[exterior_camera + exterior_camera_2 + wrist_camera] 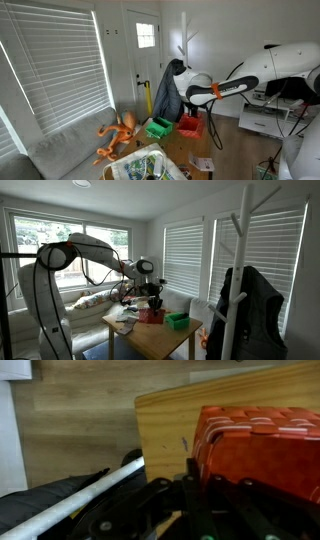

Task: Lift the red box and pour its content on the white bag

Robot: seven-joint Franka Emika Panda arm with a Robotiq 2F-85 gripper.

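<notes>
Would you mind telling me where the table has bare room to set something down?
Bare wood shows on the table between the red box and the table's edge, in the wrist view. In an exterior view, some wood also lies between the boxes and the white bag. Crowded: the bag's end, and where the green box neighbours the red one.

The arm (80, 245) arched up and over from its base, then ran level toward the red box (150, 317). The wrist (145, 270) was bent so that the hand (153, 304) pointed down directly above that box. In the wrist view the dark fingers (215, 510) lay close beside the box's rim. Most likely they gripped it.
</notes>
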